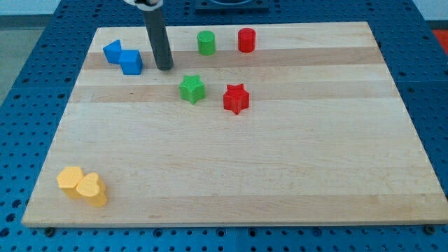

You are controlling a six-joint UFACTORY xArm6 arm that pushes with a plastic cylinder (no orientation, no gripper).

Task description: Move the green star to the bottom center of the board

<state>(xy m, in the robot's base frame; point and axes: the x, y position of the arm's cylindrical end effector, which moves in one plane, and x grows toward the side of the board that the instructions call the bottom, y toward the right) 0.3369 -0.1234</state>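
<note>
So my tip [165,68] sits up near the view's top, just right of the blue cube [131,62], touching nothing; no jaws on this end effector, it only pushes; the green star [191,89] is a bit below-right of it, beside the red star [236,99]; looks light and rigid, probably slides easily on the counter [238,175]; I'd push its top edge, centred, or it spins; no containers anywhere.

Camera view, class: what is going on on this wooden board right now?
A robot arm's dark rod is working on the board. My tip rests near the view's top, just right of the two blue blocks, up and left of the green star and not touching it. The star lies beside the red star, far from the bottom centre, so the move is not yet done.
</note>
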